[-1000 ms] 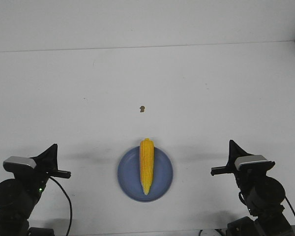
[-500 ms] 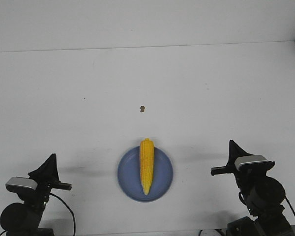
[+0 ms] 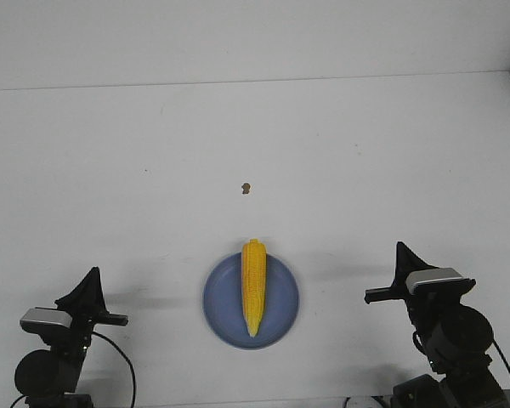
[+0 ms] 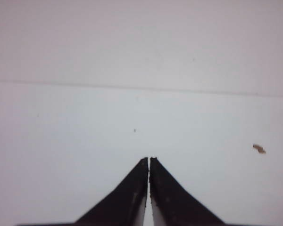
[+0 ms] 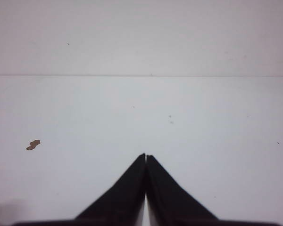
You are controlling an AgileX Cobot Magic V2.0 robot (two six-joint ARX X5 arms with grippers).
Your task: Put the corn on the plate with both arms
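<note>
Left end effector [image 3: 92,274] closed, empty, raised beside plate [image 3: 225,319], right end effector [image 3: 399,248] likewise, corn [image 3: 253,286] on plate

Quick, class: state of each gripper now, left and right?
Left gripper: closed, holding nothing.
Right gripper: closed, holding nothing.

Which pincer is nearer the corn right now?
Right, narrowly. The right pincer sits out to the right of the corn, about level with it. The left pincer sits farther off on the corn's other side. Both are shut and empty, and the corn lies on the plate.
</note>
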